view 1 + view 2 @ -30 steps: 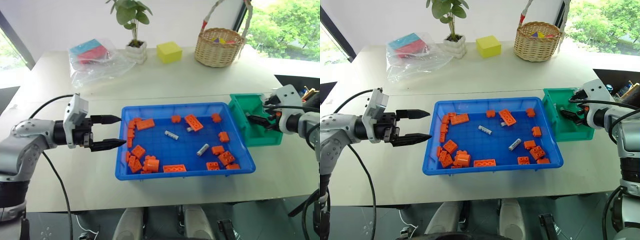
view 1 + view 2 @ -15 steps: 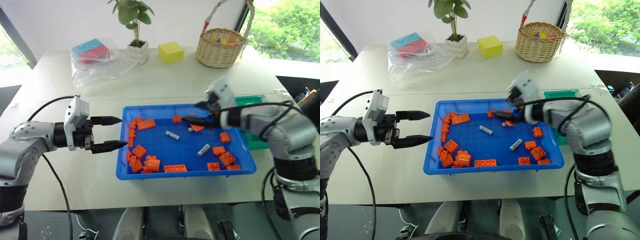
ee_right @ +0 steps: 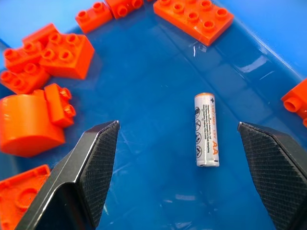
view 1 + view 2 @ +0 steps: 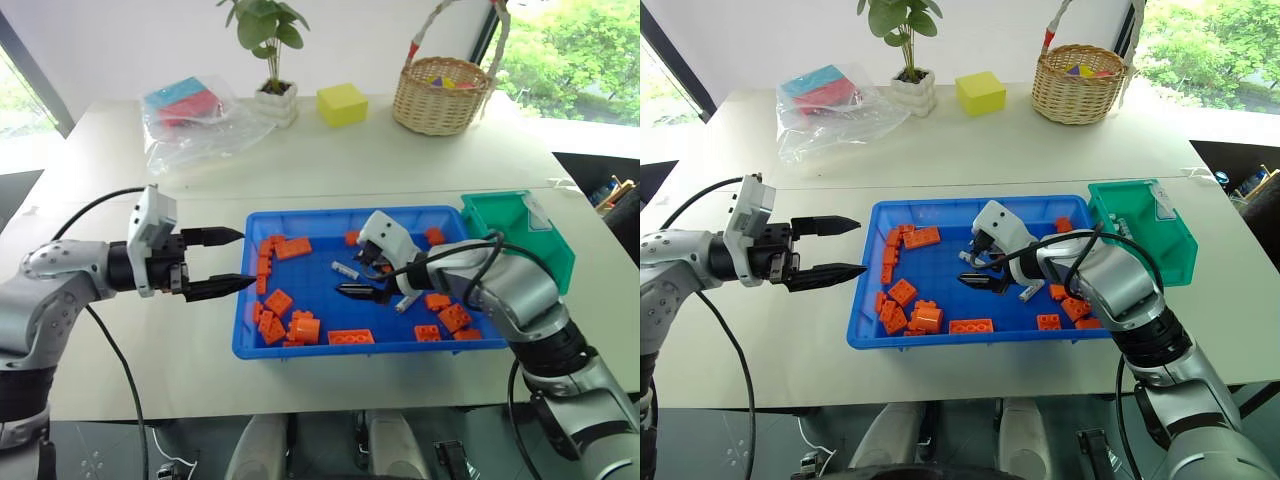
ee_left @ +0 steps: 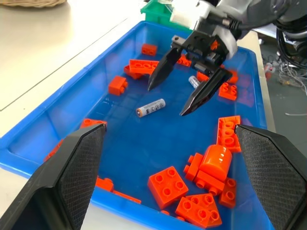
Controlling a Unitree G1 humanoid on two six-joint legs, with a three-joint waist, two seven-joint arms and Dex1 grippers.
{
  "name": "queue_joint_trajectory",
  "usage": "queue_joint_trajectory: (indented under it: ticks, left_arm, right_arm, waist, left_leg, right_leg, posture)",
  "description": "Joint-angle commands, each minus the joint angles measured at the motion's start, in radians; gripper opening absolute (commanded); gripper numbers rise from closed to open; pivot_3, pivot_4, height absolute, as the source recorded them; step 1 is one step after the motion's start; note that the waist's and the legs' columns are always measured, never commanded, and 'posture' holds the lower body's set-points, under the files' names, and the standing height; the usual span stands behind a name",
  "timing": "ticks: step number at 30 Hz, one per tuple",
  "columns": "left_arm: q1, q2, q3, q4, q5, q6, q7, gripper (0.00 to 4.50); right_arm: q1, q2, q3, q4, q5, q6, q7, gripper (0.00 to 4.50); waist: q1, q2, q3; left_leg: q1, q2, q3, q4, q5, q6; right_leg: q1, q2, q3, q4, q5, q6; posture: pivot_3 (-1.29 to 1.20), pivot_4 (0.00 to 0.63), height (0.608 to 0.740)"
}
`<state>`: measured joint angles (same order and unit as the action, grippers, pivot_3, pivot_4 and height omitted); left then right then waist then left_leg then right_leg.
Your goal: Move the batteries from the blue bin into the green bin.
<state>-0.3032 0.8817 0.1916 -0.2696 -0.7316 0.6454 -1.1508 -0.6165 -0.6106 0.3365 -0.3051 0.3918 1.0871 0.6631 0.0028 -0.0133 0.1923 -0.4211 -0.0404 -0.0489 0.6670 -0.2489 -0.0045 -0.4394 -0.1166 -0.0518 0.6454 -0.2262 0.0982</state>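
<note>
Right gripper (image 4: 357,280) now sits mid-frame inside the blue bin (image 4: 300,346), having swung over from the green bin (image 4: 520,235) at right; fingers spread, nothing held, pointing at a battery (image 3: 206,129) on the bin floor betw. orange bricks (image 4: 292,248). 2nd battery (image 4: 404,299) lies just right of it. Left gripper (image 4: 229,261) hovers at left edge outside bin, fingers apart, empty.

Bright, even daylight from the windows behind; sharp pictures, faint shadows.

Office-type room w/ robot demo setup — pale table (image 4: 400,160), potted plant (image 4: 268,50), big windows (image 4: 570,50) onto trees.
</note>
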Motion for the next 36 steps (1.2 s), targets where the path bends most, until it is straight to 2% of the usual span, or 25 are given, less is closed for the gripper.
queue_joint_trajectory:
  ticks: [1, 2, 5, 11, 14, 19, 23, 27, 30, 36]
  left_arm:
    - [-0.021, 0.006, 0.021, -0.018, -0.015, -0.005, 0.003, 4.5]
    - [-0.024, 0.005, 0.02, -0.017, -0.015, -0.004, 0.004, 4.5]
    - [-0.033, 0.002, 0.017, -0.014, -0.016, -0.004, 0.004, 4.5]
    - [-0.052, -0.001, 0.009, 0.0, -0.013, -0.004, 0.0, 4.5]
    - [-0.06, -0.002, 0.004, 0.008, -0.011, -0.005, -0.004, 4.5]
    - [-0.067, 0.0, -0.003, 0.017, -0.008, -0.007, -0.014, 4.5]
    - [-0.074, 0.0, -0.009, 0.031, -0.004, -0.01, -0.024, 4.5]
    - [-0.089, -0.005, -0.026, 0.048, 0.004, -0.015, -0.038, 4.5]
    - [-0.109, -0.013, -0.04, 0.062, 0.009, -0.017, -0.046, 4.5]
    - [-0.159, -0.025, -0.064, 0.094, 0.023, -0.02, -0.062, 4.5]
  right_arm:
    - [0.005, 0.008, 0.027, 0.035, -0.055, -0.067, -0.007, 4.04]
    - [0.009, 0.009, 0.033, 0.049, -0.068, -0.082, -0.007, 4.04]
    - [0.018, 0.012, 0.039, 0.073, -0.091, -0.111, -0.003, 3.18]
    - [0.019, 0.022, 0.0, 0.035, -0.07, -0.073, 0.007, 0.04]
    - [-0.008, 0.009, -0.095, -0.035, -0.002, 0.008, 0.022, 0.03]
    - [-0.062, -0.09, -0.32, -0.09, 0.07, 0.123, 0.02, 0.03]
    - [-0.048, -0.26, -0.499, -0.068, 0.084, 0.164, 0.042, 0.03]
    - [0.047, -0.39, -0.616, -0.019, 0.071, 0.158, 0.048, 0.03]
    - [0.141, -0.416, -0.674, -0.013, 0.068, 0.156, 0.04, 0.03]
    - [0.247, -0.361, -0.721, 0.032, 0.036, 0.121, -0.035, 0.03]
  waist:
    - [-0.001, 0.0, 0.0]
    - [-0.001, 0.0, 0.0]
    - [-0.003, 0.0, 0.0]
    - [-0.014, 0.0, 0.0]
    - [-0.014, 0.0, 0.0]
    - [-0.011, 0.0, 0.0]
    - [-0.002, 0.0, 0.0]
    - [0.007, 0.0, 0.0]
    - [0.007, 0.0, 0.0]
    - [0.006, 0.0, 0.0]
  left_leg:
    - [0.0, 0.0, 0.0, 0.0, 0.0, 0.0]
    - [0.0, 0.0, 0.0, 0.0, 0.0, 0.0]
    - [0.0, 0.0, 0.0, 0.0, 0.0, 0.0]
    - [0.0, 0.0, 0.0, 0.0, 0.0, 0.0]
    - [0.0, 0.0, 0.0, 0.0, 0.0, 0.0]
    - [0.0, 0.0, 0.0, 0.0, 0.0, 0.0]
    - [-0.001, 0.0, -0.001, 0.0, 0.0, 0.0]
    - [-0.001, 0.0, 0.0, -0.001, 0.0, 0.0]
    - [-0.001, 0.0, 0.001, -0.001, 0.0, 0.0]
    - [0.0, 0.001, 0.004, 0.0, 0.0, 0.0]
  right_leg:
    - [0.0, 0.0, 0.0, 0.0, 0.0, 0.0]
    - [0.0, 0.0, 0.0, 0.0, 0.0, 0.0]
    - [0.0, 0.0, 0.0, 0.0, 0.0, 0.0]
    - [0.0, 0.0, 0.0, 0.0, 0.0, 0.0]
    - [0.0, 0.0, 0.0, 0.0, 0.0, 0.0]
    - [0.0, 0.0, 0.0, 0.0, 0.0, 0.0]
    - [0.0, 0.0, -0.001, 0.0, 0.0, 0.0]
    - [0.0, 0.0, -0.002, -0.001, 0.0, 0.0]
    - [0.001, 0.0, -0.001, -0.001, 0.0, 0.0]
    - [0.001, 0.0, 0.001, -0.001, 0.0, 0.0]
  posture:
    - [0.0, 0.15, 0.702]
    - [0.0, 0.15, 0.702]
    - [0.0, 0.15, 0.702]
    - [0.0, 0.15, 0.702]
    - [0.0, 0.15, 0.702]
    - [0.0, 0.15, 0.702]
    - [0.0, 0.15, 0.702]
    - [0.0, 0.15, 0.702]
    - [0.0, 0.15, 0.702]
    - [0.0, 0.15, 0.702]
